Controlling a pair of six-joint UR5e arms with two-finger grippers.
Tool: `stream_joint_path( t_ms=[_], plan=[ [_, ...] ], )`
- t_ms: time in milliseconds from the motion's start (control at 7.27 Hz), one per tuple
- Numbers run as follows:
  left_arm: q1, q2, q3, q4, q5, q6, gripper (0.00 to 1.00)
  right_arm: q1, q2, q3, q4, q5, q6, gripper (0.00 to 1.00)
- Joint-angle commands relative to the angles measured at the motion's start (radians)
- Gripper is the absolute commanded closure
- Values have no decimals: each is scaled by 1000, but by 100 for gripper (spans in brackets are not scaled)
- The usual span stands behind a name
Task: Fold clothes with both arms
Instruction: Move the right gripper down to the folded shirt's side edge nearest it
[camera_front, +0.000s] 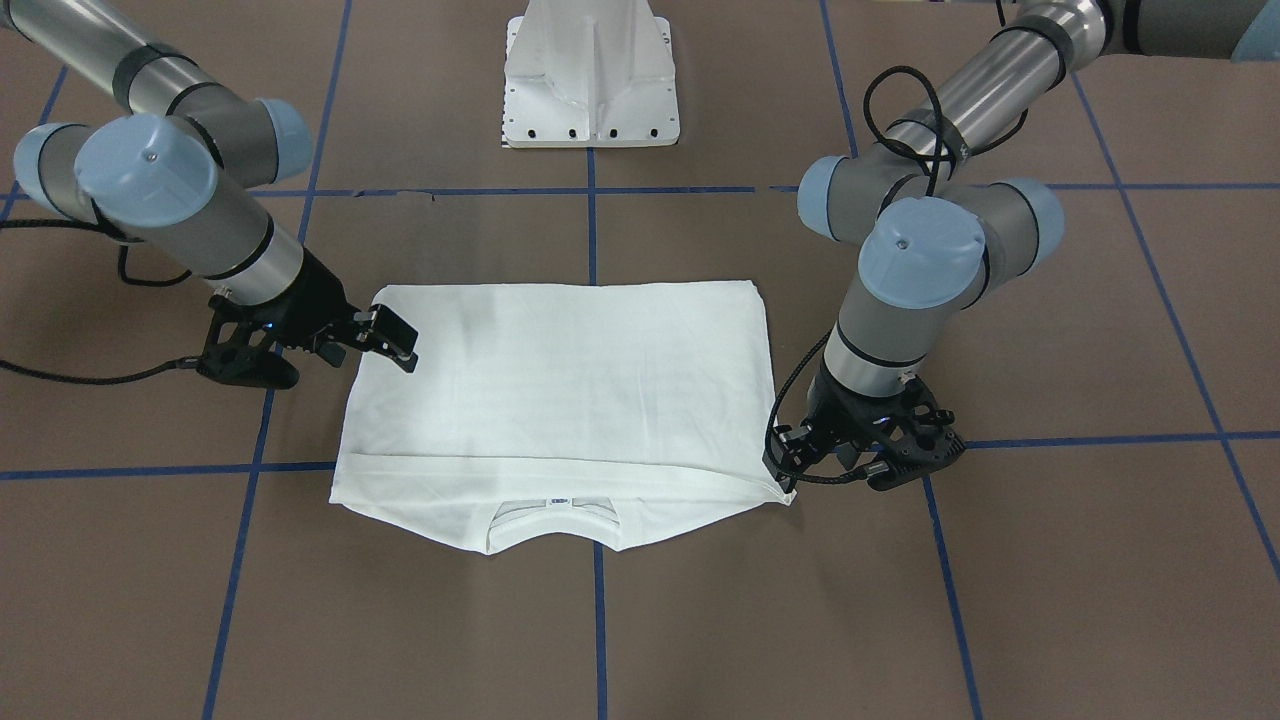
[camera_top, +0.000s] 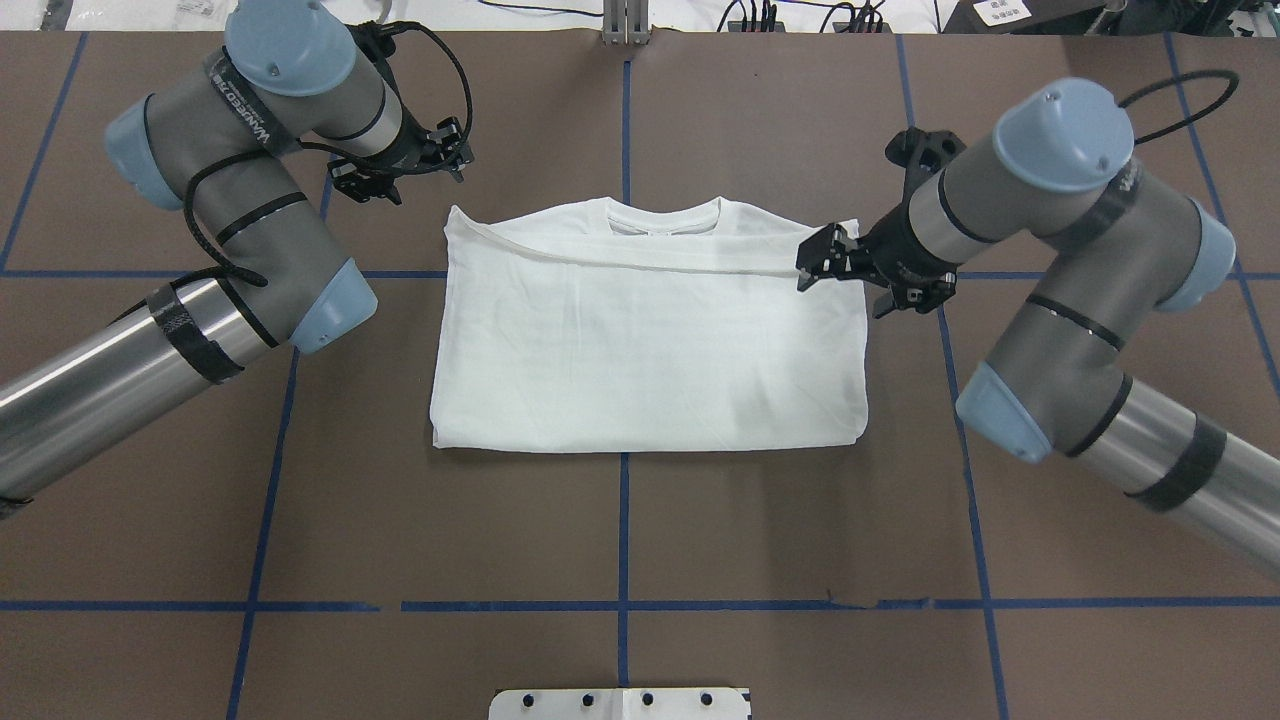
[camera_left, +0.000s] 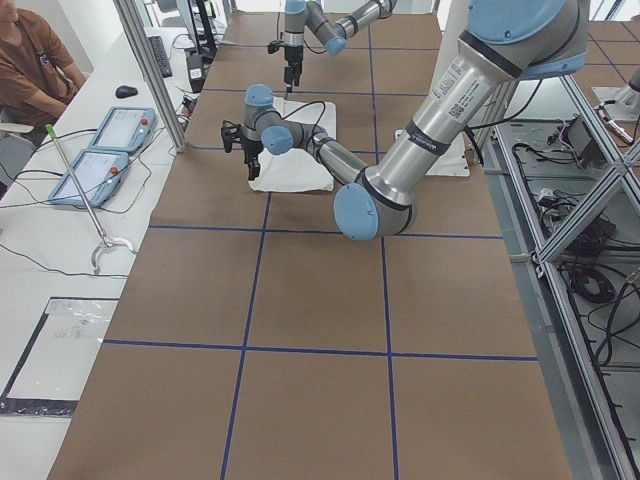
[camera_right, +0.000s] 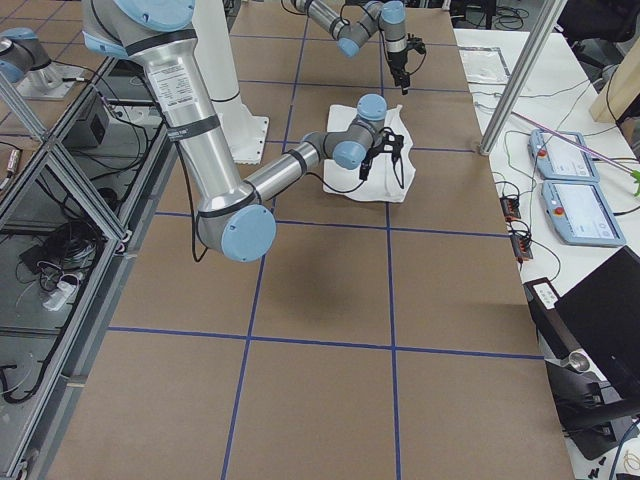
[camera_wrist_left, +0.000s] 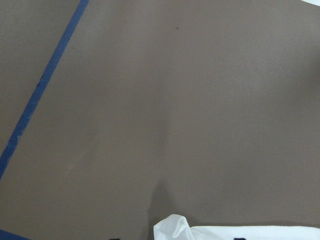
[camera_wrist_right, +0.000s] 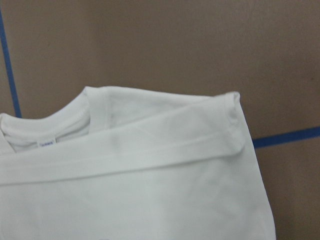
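Observation:
The white shirt (camera_front: 560, 390) (camera_top: 650, 350) lies folded into a rectangle, plain side up. Its collar (camera_top: 663, 215) and neck label sit at the far edge under a narrow folded band. My right gripper (camera_top: 818, 260) (camera_front: 398, 340) hovers open above the middle of the shirt's right side, holding nothing. The right wrist view shows the far right corner (camera_wrist_right: 232, 107) lying flat. My left gripper (camera_front: 783, 468) stands at the far left corner, low over the table, and looks open. The left wrist view shows only the corner tip (camera_wrist_left: 172, 229) at its bottom edge, lying loose.
The brown table (camera_top: 620, 530) carries a grid of blue tape lines. The white pedestal base (camera_front: 590, 80) stands behind the shirt on the robot's side. A seated person (camera_left: 35, 65) and two tablets (camera_left: 100, 150) are at a side desk beyond the table's far edge.

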Motion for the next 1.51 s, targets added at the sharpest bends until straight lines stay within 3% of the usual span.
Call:
stream_joint_path(
  t_ms=[0,413,550,688,826,963,1101,1376],
  plan=[
    [-1,8,-27,1,0,-3,19,-125,-100,72,-1,-109,36,0],
    [-1,8,-46,3,0,-39,19,-173,-125,63,-1,-155,37,4],
    [-1,8,-46,3,0,-40,19,-174,-130,66,-1,-154,37,15],
    [-1,8,-47,3,0,-40,19,-174,-133,69,-1,-146,37,36],
    [-1,8,-52,3,0,-40,19,-173,-136,72,-1,-142,37,65],
    [-1,8,-60,3,0,-40,19,-174,-142,73,-1,-140,36,86],
    [1,8,-64,3,2,-40,20,-176,-159,83,-1,-140,37,100],
    [1,8,-81,10,2,-39,22,-171,-243,157,1,-143,37,100]
  ],
)
